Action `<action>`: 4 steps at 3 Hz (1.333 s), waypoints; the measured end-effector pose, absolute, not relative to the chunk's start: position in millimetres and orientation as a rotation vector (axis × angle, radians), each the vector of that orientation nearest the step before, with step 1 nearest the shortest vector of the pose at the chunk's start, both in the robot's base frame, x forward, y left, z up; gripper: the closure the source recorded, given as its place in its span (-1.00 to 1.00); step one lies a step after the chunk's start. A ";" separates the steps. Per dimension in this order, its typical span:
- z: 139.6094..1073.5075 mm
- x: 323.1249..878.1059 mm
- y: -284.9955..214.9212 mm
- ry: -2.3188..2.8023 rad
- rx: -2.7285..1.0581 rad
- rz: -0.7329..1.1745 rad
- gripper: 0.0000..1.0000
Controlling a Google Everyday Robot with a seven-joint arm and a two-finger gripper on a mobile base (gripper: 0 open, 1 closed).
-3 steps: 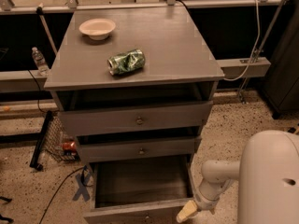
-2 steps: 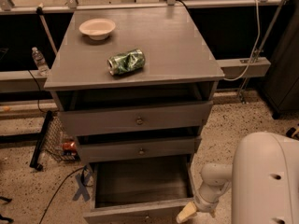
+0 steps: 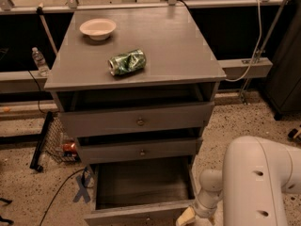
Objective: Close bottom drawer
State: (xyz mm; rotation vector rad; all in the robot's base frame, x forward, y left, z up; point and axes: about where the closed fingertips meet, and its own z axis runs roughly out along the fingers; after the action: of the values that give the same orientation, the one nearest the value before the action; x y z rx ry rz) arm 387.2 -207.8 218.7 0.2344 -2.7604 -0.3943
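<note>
The grey wooden cabinet point(image 3: 136, 79) stands in the middle of the view. Its bottom drawer point(image 3: 141, 187) is pulled far out, its deep box open to view and its front point(image 3: 136, 216) at the lower edge of the picture. The middle drawer point(image 3: 141, 150) and the top drawer point(image 3: 136, 121) each stand slightly out. My gripper point(image 3: 186, 218) is at the bottom edge, at the right end of the bottom drawer's front, mostly cut off by the frame. The white arm point(image 3: 256, 182) fills the lower right.
A white bowl point(image 3: 98, 28) and a crushed green can point(image 3: 127, 61) lie on the cabinet top. A wire basket point(image 3: 59, 142) with items sits on the floor at the left, with cables and a blue X mark point(image 3: 82, 189). A water bottle point(image 3: 40, 61) stands at the far left.
The arm's white body has shifted left in the view, filling more of the lower right. The gripper stays at the drawer's right front corner. The drawer looks unchanged.
</note>
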 end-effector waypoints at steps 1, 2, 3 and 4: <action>185.8 388.2 -194.6 -2.712 0.196 -0.433 -1.00; 185.8 388.1 -194.6 -2.712 0.196 -0.433 -1.00; 165.6 393.8 -192.3 -2.727 0.218 -0.380 -0.95; 152.0 399.6 -192.7 -2.739 0.228 -0.366 -0.47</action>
State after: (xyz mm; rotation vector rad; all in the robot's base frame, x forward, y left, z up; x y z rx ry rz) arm 399.6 -192.7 152.0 0.2276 -2.7391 -0.3662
